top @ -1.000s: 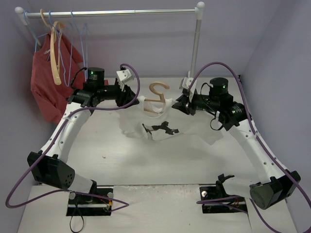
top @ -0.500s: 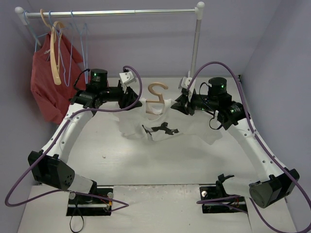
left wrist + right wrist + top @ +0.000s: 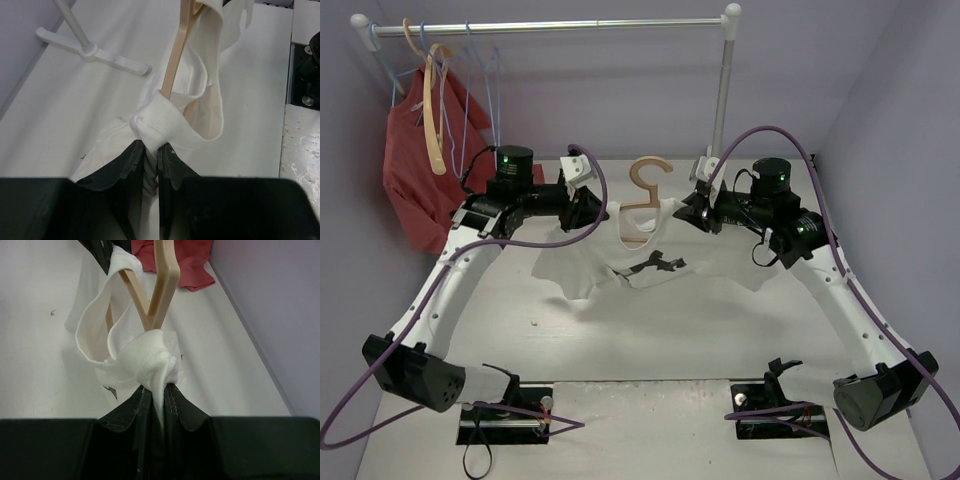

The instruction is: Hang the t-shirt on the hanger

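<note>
The white t-shirt, with black marks on its front, hangs off the table between my two arms, lifted. The tan wooden hanger sits inside its neck, hook sticking up above the collar. My left gripper is shut on the t-shirt's left shoulder cloth; in the left wrist view the bunched cloth is pinched between the jaws, wrapped over the hanger's arm. My right gripper is shut on the right shoulder; in the right wrist view a wad of cloth is pinched at the hanger's arm end.
A clothes rail spans the back, its post standing just behind the right gripper. A red garment, thin blue wire hangers and a paler hanger hang at its left end. Purple walls close in both sides.
The left gripper has closed on the shirt's left shoulder and both arms have lifted; the t-shirt now hangs spread with the hanger upright, and before it already hung lifted between the arms.
</note>
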Robot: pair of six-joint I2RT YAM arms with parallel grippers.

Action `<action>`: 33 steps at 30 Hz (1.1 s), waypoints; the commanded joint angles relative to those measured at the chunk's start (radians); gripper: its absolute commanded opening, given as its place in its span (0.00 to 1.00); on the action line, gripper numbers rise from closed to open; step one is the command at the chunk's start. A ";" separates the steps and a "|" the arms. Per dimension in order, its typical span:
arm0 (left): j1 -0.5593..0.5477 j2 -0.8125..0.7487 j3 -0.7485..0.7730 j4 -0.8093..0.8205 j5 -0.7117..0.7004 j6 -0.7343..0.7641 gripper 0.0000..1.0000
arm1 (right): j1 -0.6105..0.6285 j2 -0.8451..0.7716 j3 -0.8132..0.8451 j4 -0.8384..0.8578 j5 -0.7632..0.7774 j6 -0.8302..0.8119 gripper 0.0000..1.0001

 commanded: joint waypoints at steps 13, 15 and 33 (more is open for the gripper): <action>-0.003 -0.202 -0.025 0.201 -0.073 -0.042 0.00 | -0.072 -0.070 0.043 0.042 0.121 -0.003 0.52; -0.001 -0.216 -0.025 0.214 -0.088 -0.047 0.00 | -0.079 -0.079 0.040 0.051 0.141 -0.001 0.55; -0.001 -0.255 0.099 0.529 -0.548 -0.206 0.00 | -0.087 -0.142 0.158 0.168 0.310 0.077 0.80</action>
